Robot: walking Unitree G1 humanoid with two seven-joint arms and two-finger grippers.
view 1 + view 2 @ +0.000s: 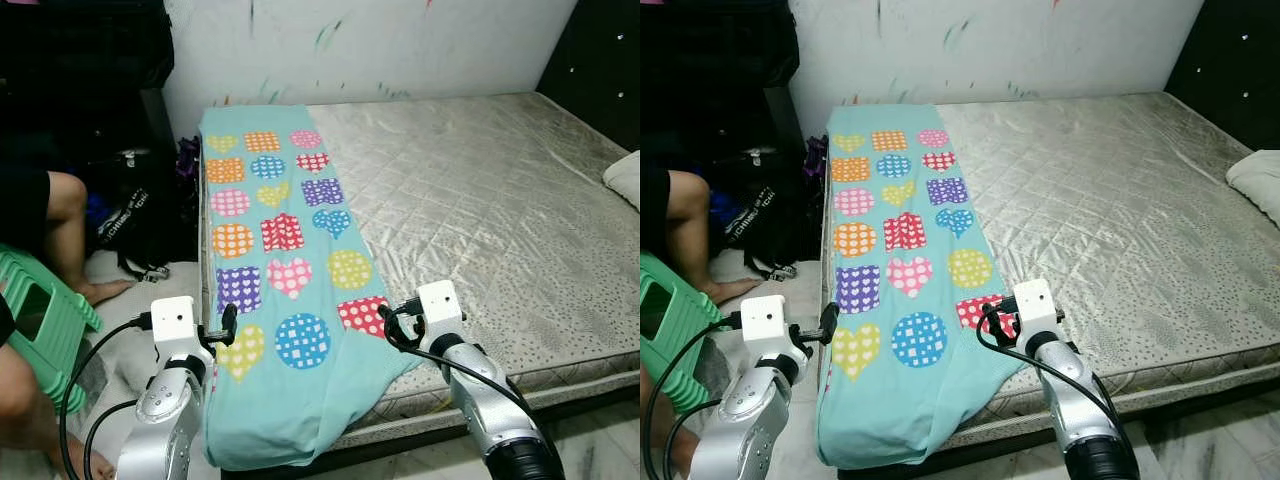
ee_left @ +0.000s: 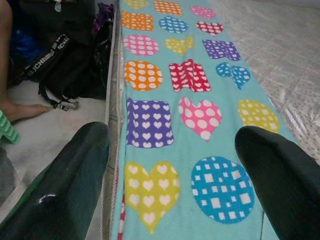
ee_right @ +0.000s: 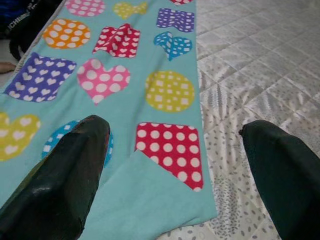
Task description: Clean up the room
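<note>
A teal blanket (image 1: pixel 270 250) printed with coloured hearts, circles and squares lies lengthwise along the left side of the mattress (image 1: pixel 480 200). Its near end hangs over the bed's front edge. My left gripper (image 1: pixel 218 330) hovers open at the blanket's near left edge, above a yellow heart (image 2: pixel 149 192). My right gripper (image 1: pixel 398 318) hovers open at the blanket's near right edge, by the red dotted square (image 3: pixel 170 147). There a corner of the blanket (image 3: pixel 150 195) is folded over itself. Neither gripper holds anything.
A person sits at the left on a green stool (image 1: pixel 40 310), with one bare leg (image 1: pixel 65 225) beside the bed. A black bag (image 1: pixel 135 215) lies on the floor between the person and the bed. A white pillow (image 1: pixel 625 178) rests at the mattress's right edge.
</note>
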